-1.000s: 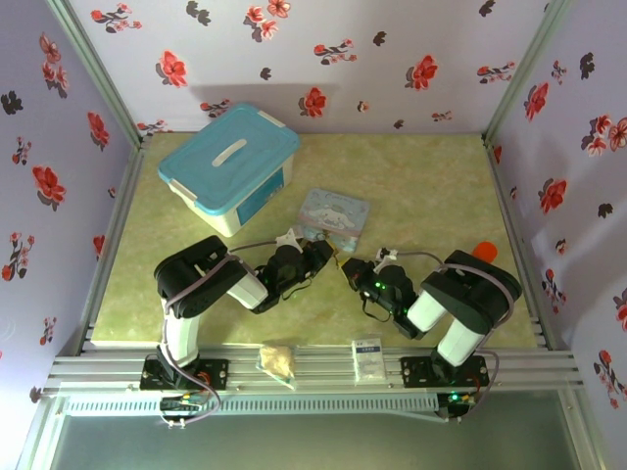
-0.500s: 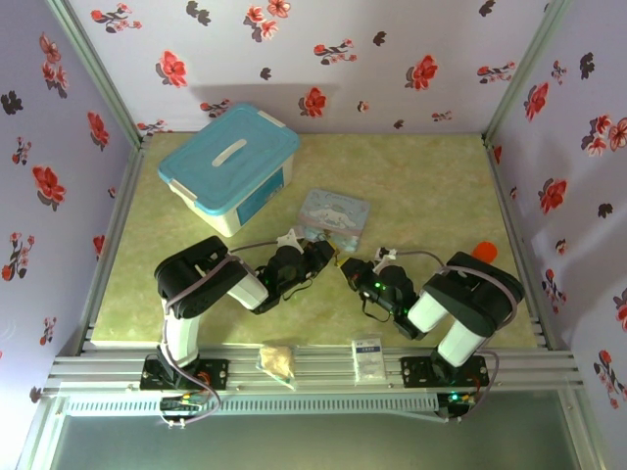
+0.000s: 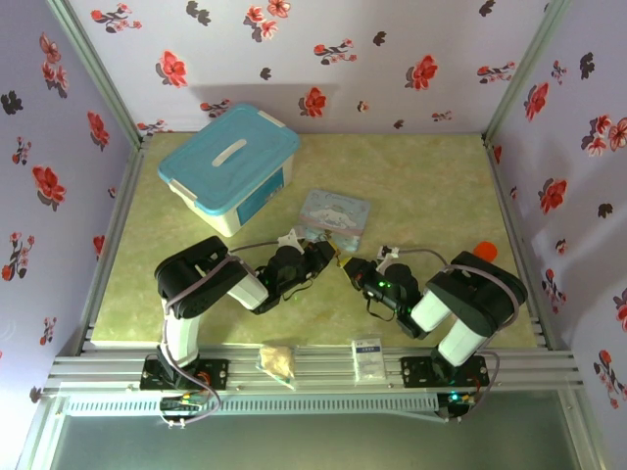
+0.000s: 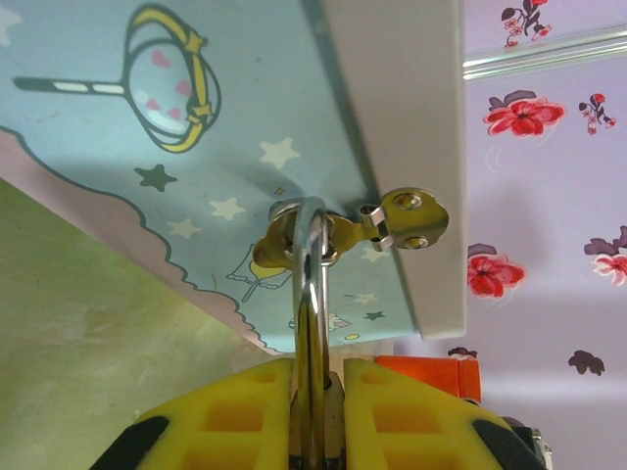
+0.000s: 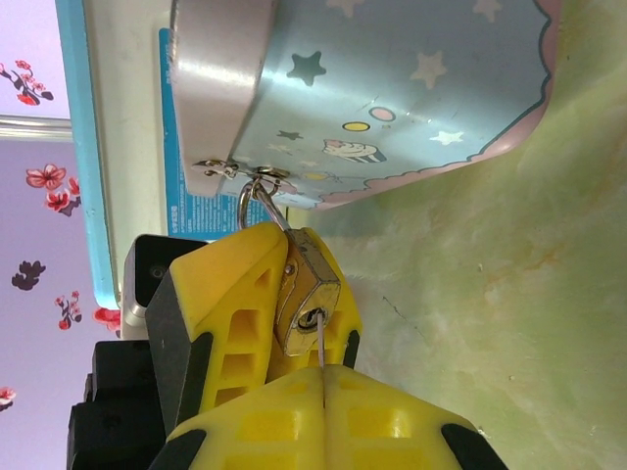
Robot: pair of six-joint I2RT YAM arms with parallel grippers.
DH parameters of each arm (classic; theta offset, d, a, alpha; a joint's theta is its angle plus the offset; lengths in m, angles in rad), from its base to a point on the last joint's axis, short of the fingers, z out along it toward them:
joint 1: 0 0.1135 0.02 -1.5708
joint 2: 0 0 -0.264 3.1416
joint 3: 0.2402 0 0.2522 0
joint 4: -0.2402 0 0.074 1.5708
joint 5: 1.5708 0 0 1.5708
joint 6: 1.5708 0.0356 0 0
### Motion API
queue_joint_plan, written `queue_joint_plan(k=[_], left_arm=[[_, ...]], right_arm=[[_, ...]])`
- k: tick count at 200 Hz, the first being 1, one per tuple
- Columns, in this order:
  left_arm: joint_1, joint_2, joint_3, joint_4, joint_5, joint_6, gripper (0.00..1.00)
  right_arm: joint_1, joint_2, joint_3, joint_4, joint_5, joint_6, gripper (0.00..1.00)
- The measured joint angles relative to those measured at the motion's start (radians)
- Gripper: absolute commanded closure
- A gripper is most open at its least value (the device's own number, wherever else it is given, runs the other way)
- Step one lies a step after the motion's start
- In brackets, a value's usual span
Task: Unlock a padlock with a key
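The small brass padlock (image 5: 312,294) hangs by its silvery shackle (image 4: 310,264) from the clasp of the pale blue cartoon tin (image 3: 335,212). My left gripper (image 4: 315,370) is shut on the padlock body, with yellow fingers (image 5: 230,294) on either side of it. My right gripper (image 5: 323,377) is shut on the thin grey key (image 5: 320,348). The key's tip sits in the keyhole on the padlock's bottom face. From above, both grippers (image 3: 318,257) (image 3: 353,269) meet just in front of the tin.
A white box with a blue lid (image 3: 230,166) stands at the back left. An orange cylinder (image 3: 483,251) lies by the right arm's elbow. Two small packets (image 3: 277,360) (image 3: 367,357) rest on the front rail. Floral walls enclose the green table (image 3: 421,186).
The right arm has shifted very slightly to the right. Both grips look the same as before.
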State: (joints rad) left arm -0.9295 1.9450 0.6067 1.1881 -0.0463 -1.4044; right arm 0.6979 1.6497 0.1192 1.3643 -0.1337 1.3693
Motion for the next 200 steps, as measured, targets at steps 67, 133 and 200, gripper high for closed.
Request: queue_joint_plan(k=[67, 133, 200], left_arm=[[0.0, 0.018, -0.003, -0.047, 0.057, 0.024, 0.95], [0.0, -0.014, -0.006, -0.174, 0.086, 0.146, 0.83], [0.0, -0.069, 0.006, -0.299, 0.102, 0.237, 0.62]], right_arm=[[-0.004, 0.109, -0.006, 0.013, -0.089, -0.046, 1.0], [-0.005, 0.126, -0.038, 0.008, -0.105, -0.094, 1.0], [-0.011, 0.11, -0.063, 0.008, -0.178, -0.193, 1.0]])
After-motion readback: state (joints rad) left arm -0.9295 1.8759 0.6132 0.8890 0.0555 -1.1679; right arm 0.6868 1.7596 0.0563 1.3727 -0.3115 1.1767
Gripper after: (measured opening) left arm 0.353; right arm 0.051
